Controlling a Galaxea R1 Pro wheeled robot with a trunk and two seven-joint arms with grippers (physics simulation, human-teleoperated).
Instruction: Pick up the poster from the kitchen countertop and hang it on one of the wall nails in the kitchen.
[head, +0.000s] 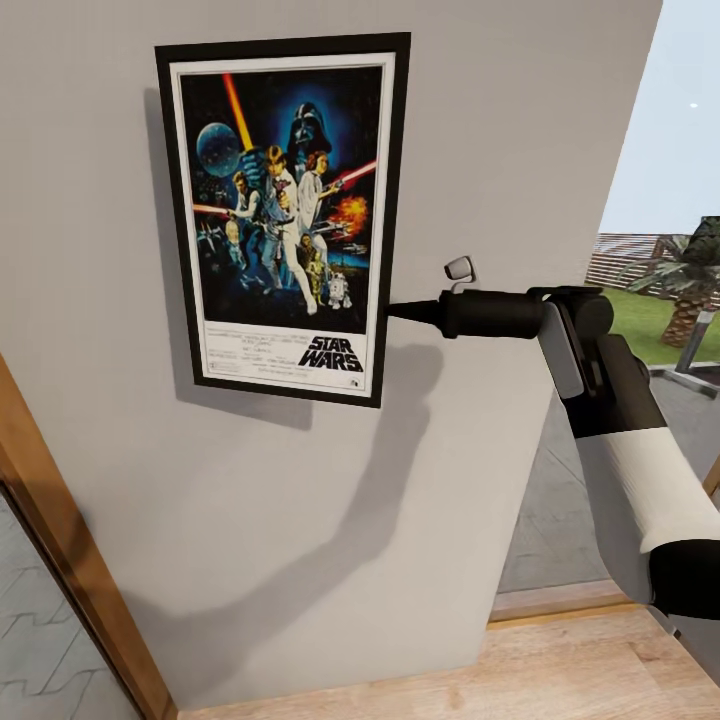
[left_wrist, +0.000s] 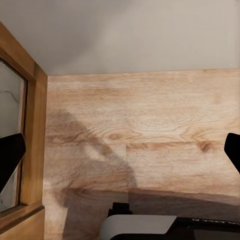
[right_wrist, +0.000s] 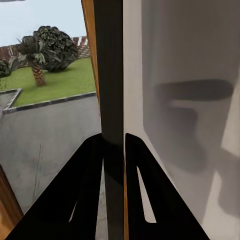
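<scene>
The Star Wars poster (head: 285, 215) is held a little off the pale grey wall (head: 500, 150), slightly tilted in its black frame. My right gripper (head: 397, 310) reaches in from the right and is shut on the poster's right edge, low down. In the right wrist view the black frame edge (right_wrist: 109, 75) runs between the two dark fingers (right_wrist: 87, 185), with the right gripper (right_wrist: 114, 142) clamped around it. The left gripper (left_wrist: 120, 155) hangs open over the wooden floor (left_wrist: 140, 125), with nothing between its fingertips. The wall nails are hidden and the kitchen countertop is out of view.
A wooden door frame (head: 60, 540) runs down the left side of the wall. Wooden flooring (head: 450, 670) lies below. To the right, a glass opening shows a paved yard, grass and a palm tree (head: 690, 280). My right arm casts a shadow on the wall.
</scene>
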